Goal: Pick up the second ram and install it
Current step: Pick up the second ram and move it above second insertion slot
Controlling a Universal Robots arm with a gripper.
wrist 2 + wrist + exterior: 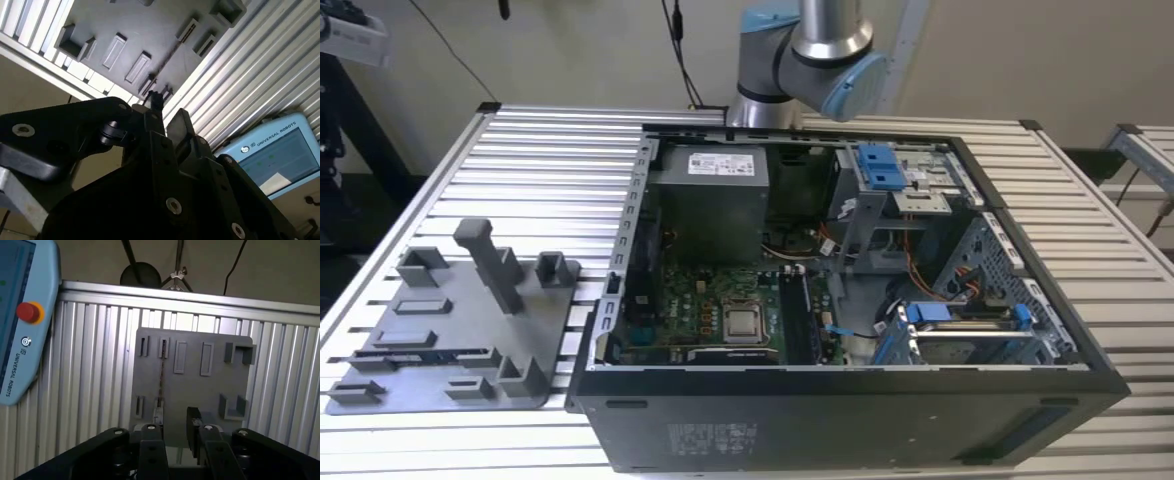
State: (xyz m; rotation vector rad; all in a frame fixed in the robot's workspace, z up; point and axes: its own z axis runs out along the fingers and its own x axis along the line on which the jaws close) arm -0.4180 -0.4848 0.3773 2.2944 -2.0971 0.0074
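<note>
1. First wrist view. Nearest the lens, the black gripper (173,421), its fingers (151,440) spread apart with nothing between them, hanging above the grey fixture plate (200,390). Past the fingertips, the second ram (161,375), standing on its thin edge in a pair of slots in the plate. Seen edge-on as a narrow dark line, clear of the gripper. Plate lying flat on the slatted metal bench (90,390), close to one bench edge. Off to one side, a pale blue teach pendant (25,340) with a red button (28,311); cannot tell whether resting on the bench.

2. Second wrist view. Again close to the lens, the gripper (167,107), fingertips (177,120) parted and empty. Beyond them the fixture plate (125,25) with its rectangular pockets, and the second ram (165,62) as a thin line in its slot. Bench (240,65) slats running alongside, teach pendant (280,155) past them.

3. Exterior view. Open computer case (854,420) along the near edge of the bench (547,170), with the motherboard (707,290) and the square silver processor (744,322) exposed. Fixture plate (547,335) at the bench's near corner on the exterior view's left, just beside the case. Second ram (434,353) a dark strip on edge toward the plate's near edge. Arm (807,50) rising behind the case at the bench's far edge.
</note>
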